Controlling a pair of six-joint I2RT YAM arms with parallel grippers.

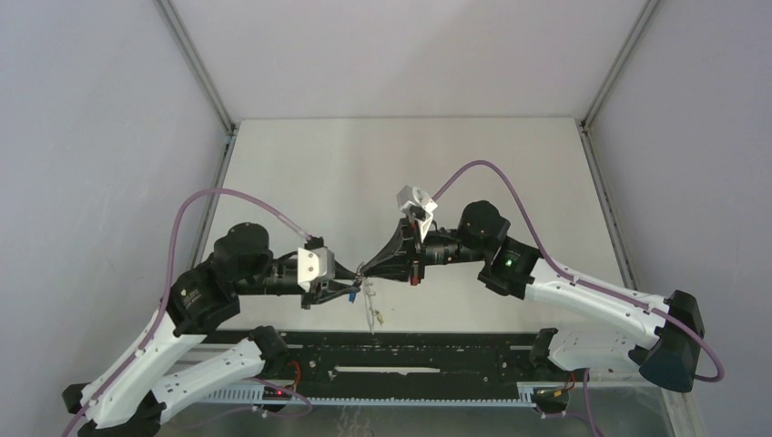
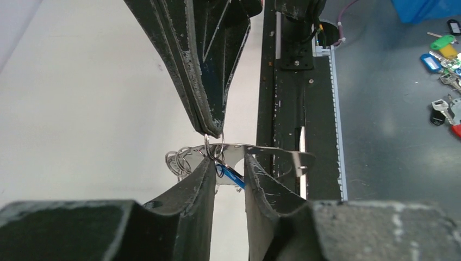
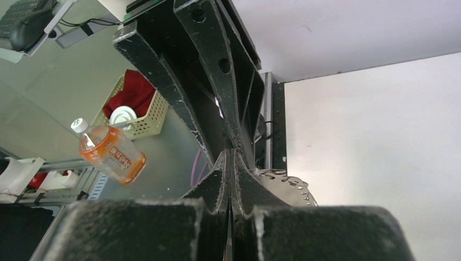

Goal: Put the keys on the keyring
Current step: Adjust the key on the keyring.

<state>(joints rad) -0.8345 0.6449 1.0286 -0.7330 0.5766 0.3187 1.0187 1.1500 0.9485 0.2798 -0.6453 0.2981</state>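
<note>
overhead rear view, 2 wrist close-ups sharing keyring [image 2: 272,149]

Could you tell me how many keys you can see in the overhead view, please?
2. The blue-headed key sits by the left gripper's fingertips; a second key hangs below the keyring pinched by the right gripper. Others may be hidden.

It was a robotics lab test cell. White panels [image 1: 91,137] on aluminium posts [image 1: 198,64] boxed in a bare white table [image 1: 364,164]. A left arm [image 1: 137,360] and a right arm [image 1: 592,296] were bolted to a black rail [image 1: 410,350] at six o'clock. Outside the cell, spare tagged keys [image 2: 443,65] lay at two o'clock in the left wrist view. A drink bottle [image 3: 111,153] and a basket [image 3: 144,117] sat at nine o'clock in the right wrist view.
</note>
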